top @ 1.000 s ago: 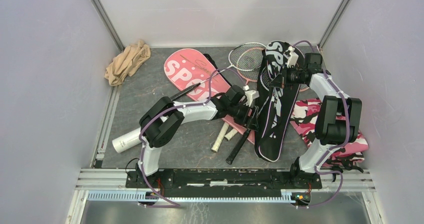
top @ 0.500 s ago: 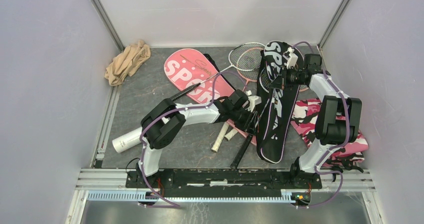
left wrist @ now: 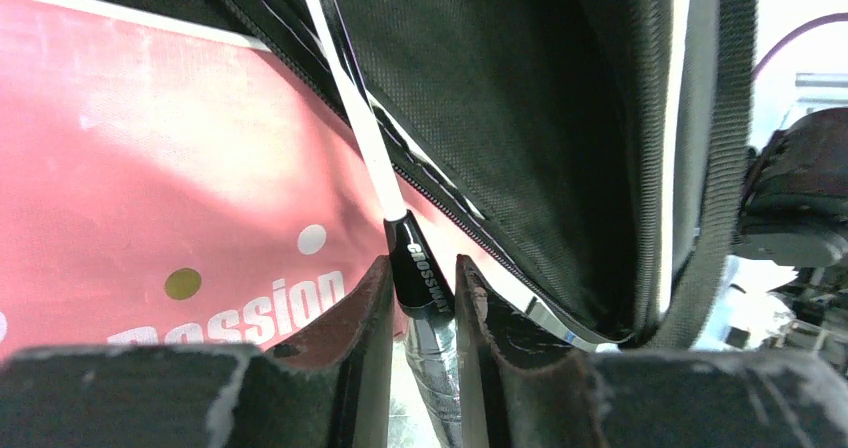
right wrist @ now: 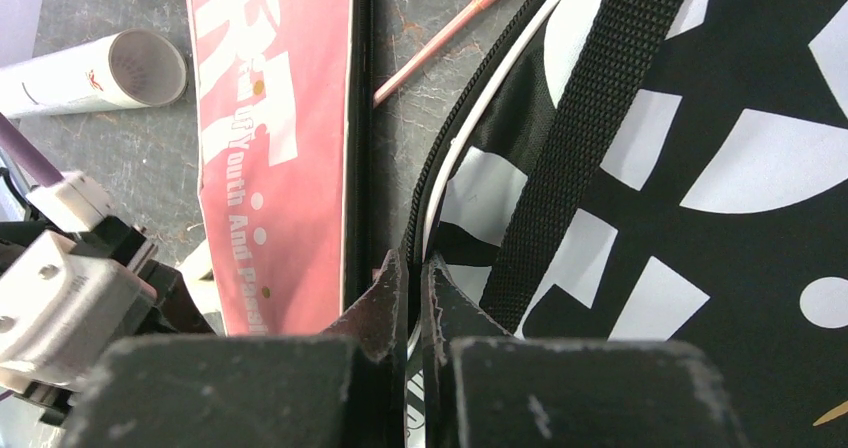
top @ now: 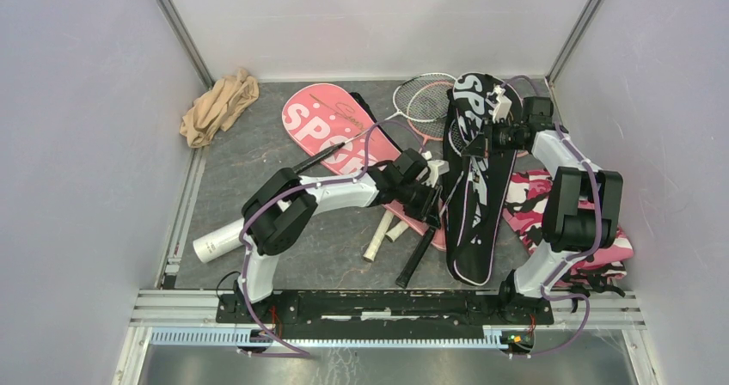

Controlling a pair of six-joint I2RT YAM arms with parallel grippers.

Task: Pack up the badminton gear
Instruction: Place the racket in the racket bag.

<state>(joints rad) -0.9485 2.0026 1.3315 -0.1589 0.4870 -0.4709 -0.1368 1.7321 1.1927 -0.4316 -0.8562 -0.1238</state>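
A black SPORT bag lies right of centre, its edge lifted. My right gripper is shut on that bag's zip edge. My left gripper is shut on the black cone of a black-handled racket. The racket's white shaft runs into the black bag's open mouth. A pink SPORT bag lies under my left arm. Other racket heads rest at the back. White handles and a white tube lie nearer.
A beige cloth is bunched in the back left corner. A pink camouflage cloth lies under my right arm by the right wall. A pink racket shaft crosses the grey floor between the two bags.
My left jaws have closed onto the racket's black cone. The racket's handle has swung slightly right toward the black bag, and the bag's lower end has shifted a little.
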